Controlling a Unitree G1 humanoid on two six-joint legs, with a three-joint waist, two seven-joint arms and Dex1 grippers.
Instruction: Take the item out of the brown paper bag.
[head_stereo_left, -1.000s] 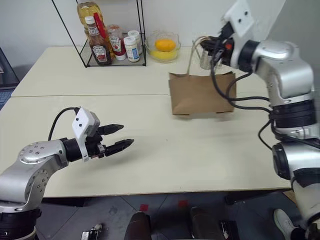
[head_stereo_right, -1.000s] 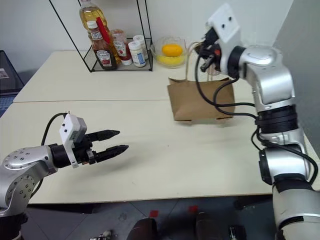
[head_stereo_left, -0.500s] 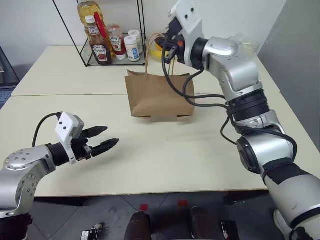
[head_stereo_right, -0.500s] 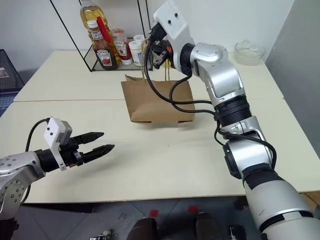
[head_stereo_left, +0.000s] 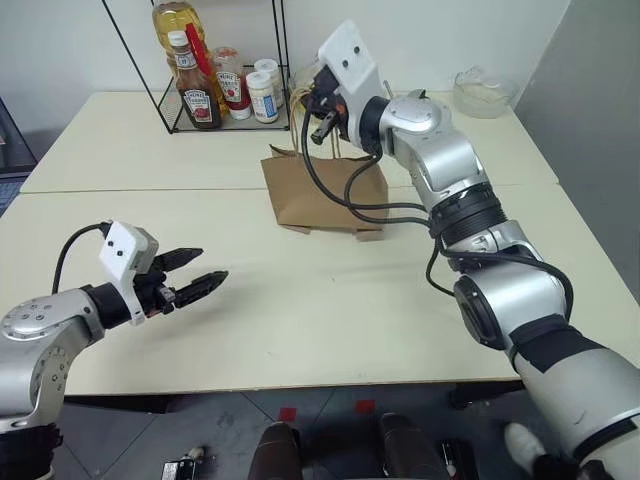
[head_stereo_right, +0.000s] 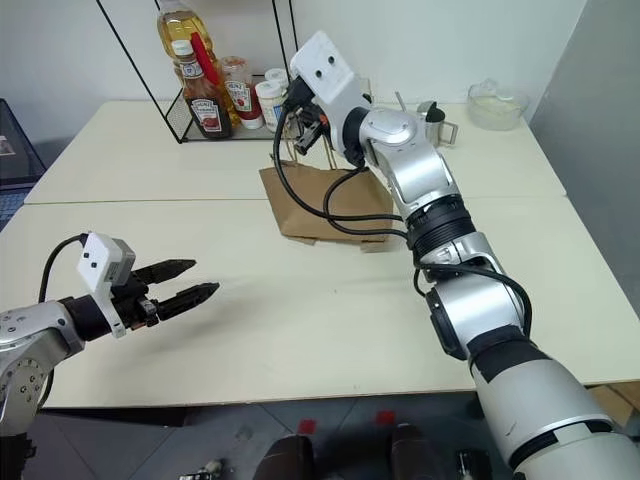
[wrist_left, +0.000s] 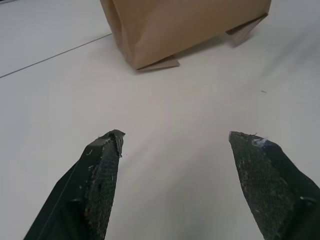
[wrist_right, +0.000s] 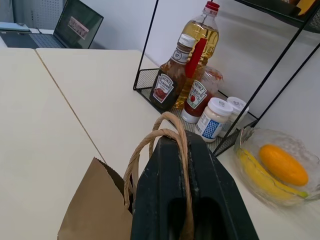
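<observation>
Brown paper bag (head_stereo_left: 322, 193) rests tilted on the table, its cord handles (wrist_right: 160, 137) held by the clamped right gripper (head_stereo_left: 322, 112); wide-spread left gripper (head_stereo_left: 193, 279) waits well apart, pointing toward it.

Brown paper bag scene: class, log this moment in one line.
right gripper: shut on bag handles | left gripper: open, empty | brown paper bag: on table

Two cream tables (head_stereo_left: 300, 320) stand edge to edge against a white wall (head_stereo_left: 60, 40); grey floor (head_stereo_left: 330, 420) lies below.
</observation>
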